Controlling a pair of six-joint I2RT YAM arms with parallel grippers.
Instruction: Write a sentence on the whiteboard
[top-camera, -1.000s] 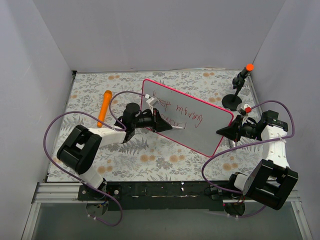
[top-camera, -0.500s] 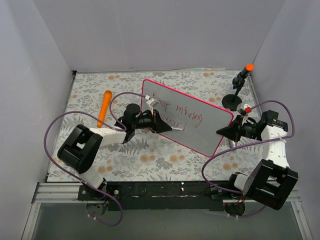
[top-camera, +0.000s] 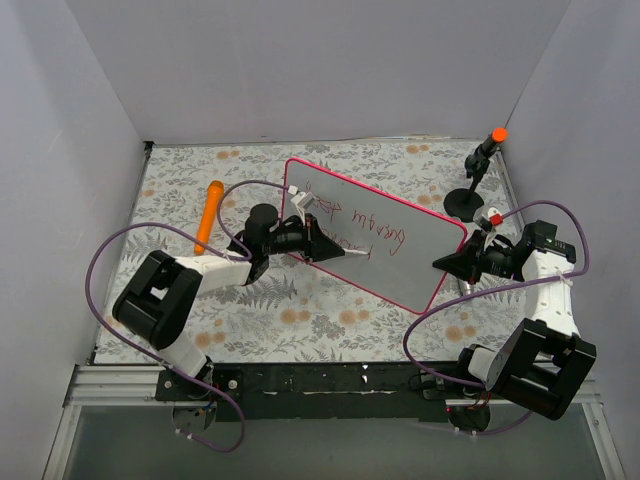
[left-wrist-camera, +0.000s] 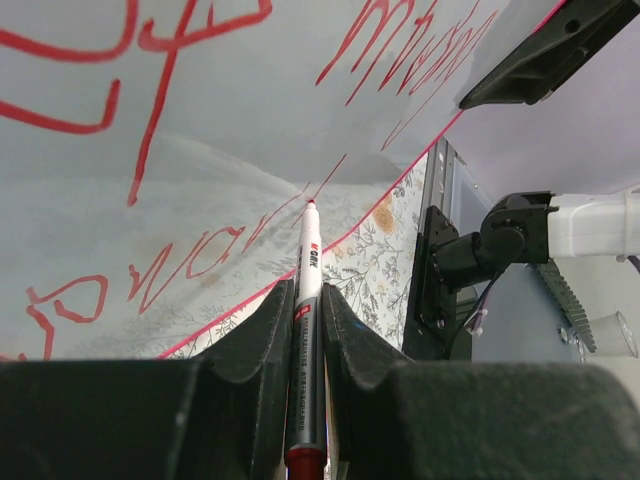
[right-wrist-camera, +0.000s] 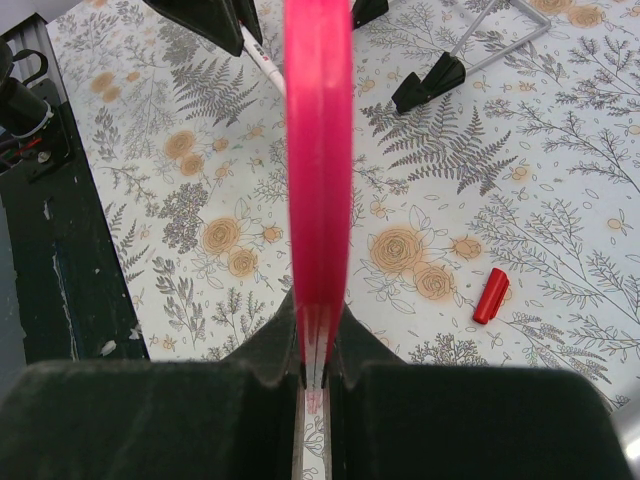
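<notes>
Left hand (left-wrist-camera: 307, 290) is clamped on a marker (left-wrist-camera: 309, 248) with small, illegible red lettering. Its tip meets the whiteboard (top-camera: 420, 250) at the middle of the table (top-camera: 300, 320). Right hand (right-wrist-camera: 318, 335) pinches the frame. The red sentence (left-wrist-camera: 190, 262) is unreadable.

The bench (top-camera: 330, 320) wears a fern-and-flower print. The whiteboard (top-camera: 410, 262) rests a black foot (right-wrist-camera: 428, 82) on it. An orange stick (top-camera: 209, 215) lies left of the whiteboard, a round-based black stand (top-camera: 465, 203) sits behind its right corner, and a red cap (right-wrist-camera: 490, 296) lies beside its edge.

Holds the left arm stretched inward, left gripper (left-wrist-camera: 305, 300) pinched on the marker (left-wrist-camera: 309, 250); keeps the right arm folded, right gripper (right-wrist-camera: 318, 345) clamped on the whiteboard (right-wrist-camera: 318, 150).
</notes>
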